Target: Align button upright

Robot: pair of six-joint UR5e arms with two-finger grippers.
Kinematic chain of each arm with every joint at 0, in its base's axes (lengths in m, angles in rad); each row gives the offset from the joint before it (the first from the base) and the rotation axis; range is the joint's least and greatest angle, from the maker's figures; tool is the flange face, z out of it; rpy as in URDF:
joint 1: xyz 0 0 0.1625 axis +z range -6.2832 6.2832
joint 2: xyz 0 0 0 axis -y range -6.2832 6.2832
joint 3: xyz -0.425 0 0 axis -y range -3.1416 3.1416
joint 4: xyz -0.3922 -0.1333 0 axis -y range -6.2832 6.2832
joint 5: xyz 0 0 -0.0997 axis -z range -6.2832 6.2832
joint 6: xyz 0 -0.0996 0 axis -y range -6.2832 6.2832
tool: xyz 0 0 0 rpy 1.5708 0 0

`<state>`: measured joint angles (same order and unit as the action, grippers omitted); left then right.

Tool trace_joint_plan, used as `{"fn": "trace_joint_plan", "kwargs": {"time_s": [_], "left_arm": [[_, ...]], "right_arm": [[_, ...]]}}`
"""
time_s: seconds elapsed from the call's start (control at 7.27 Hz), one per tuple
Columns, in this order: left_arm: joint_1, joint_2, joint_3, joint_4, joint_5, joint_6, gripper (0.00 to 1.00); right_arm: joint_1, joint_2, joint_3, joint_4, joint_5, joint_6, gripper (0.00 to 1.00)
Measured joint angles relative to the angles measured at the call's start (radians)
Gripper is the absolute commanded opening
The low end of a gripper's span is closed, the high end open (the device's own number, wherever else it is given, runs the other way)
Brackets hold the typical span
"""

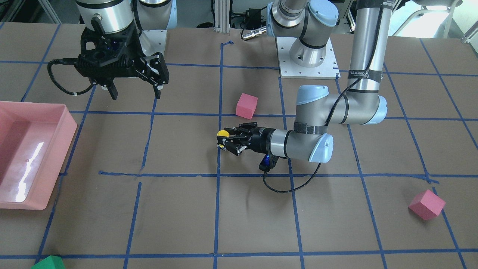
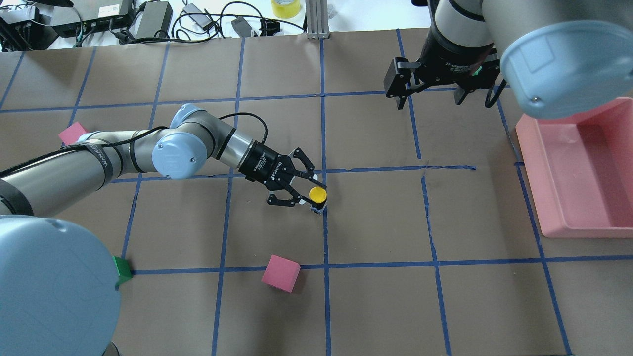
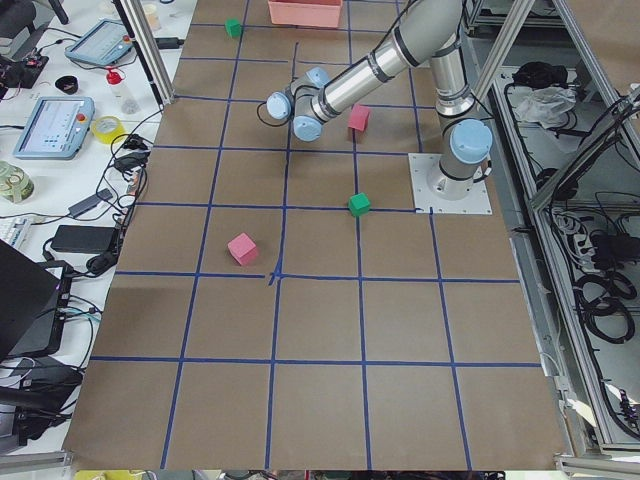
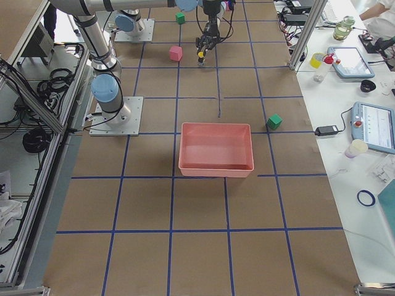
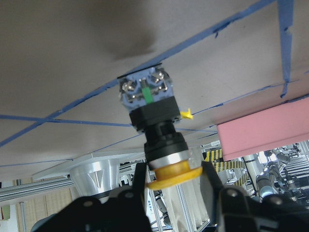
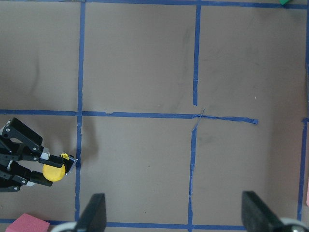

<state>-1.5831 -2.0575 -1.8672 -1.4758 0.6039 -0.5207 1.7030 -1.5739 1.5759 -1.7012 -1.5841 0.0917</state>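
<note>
The button [image 5: 154,121] stands base-down on the brown table by a blue tape line, its yellow cap [image 2: 317,194] on top and leaning slightly. My left gripper [image 2: 307,189] reaches in low and level from the side. Its fingers sit on either side of the cap [image 1: 223,133] and touch its rim, so it is shut on the button. The contact block rests on the paper. The right wrist view also shows the button [image 6: 53,172] at its lower left. My right gripper [image 1: 135,93] hangs open and empty, high above the table and far from the button.
A pink bin [image 2: 529,168] stands on the table's right side under the right arm. One pink cube [image 2: 281,273] lies close behind the button, another pink cube [image 2: 72,133] beside the left arm. A green cube [image 2: 121,269] sits near the left arm's base.
</note>
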Motion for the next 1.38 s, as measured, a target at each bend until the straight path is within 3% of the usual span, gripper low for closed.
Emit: {"fn": "trace_joint_plan", "kwargs": {"time_s": [0.14,0.28,0.41,0.55,1.1,1.24,1.38], "left_arm": [[0.000,-0.003,-0.001,0.000,0.000,-0.001,0.13],[0.000,-0.007,-0.002,0.000,0.001,-0.002,0.26],[0.000,-0.009,-0.002,0.000,0.001,-0.003,0.71],[0.000,-0.010,-0.002,0.000,0.001,-0.006,0.80],[0.000,0.012,0.007,0.000,0.015,-0.023,0.93],[0.001,0.042,0.035,0.005,0.052,-0.067,1.00],[0.003,0.074,0.088,0.007,0.149,-0.120,1.00]], "right_arm": [[0.000,0.000,0.000,0.000,0.000,-0.001,1.00],[0.000,0.000,0.001,0.000,0.000,-0.001,1.00],[0.000,0.000,0.001,0.000,0.001,0.000,1.00],[0.000,0.000,0.002,0.000,0.001,0.000,1.00],[0.001,0.000,0.003,-0.001,0.001,0.000,1.00],[0.001,0.000,0.003,-0.001,0.001,0.000,1.00],[0.001,0.000,0.003,-0.001,0.001,0.000,1.00]]}}
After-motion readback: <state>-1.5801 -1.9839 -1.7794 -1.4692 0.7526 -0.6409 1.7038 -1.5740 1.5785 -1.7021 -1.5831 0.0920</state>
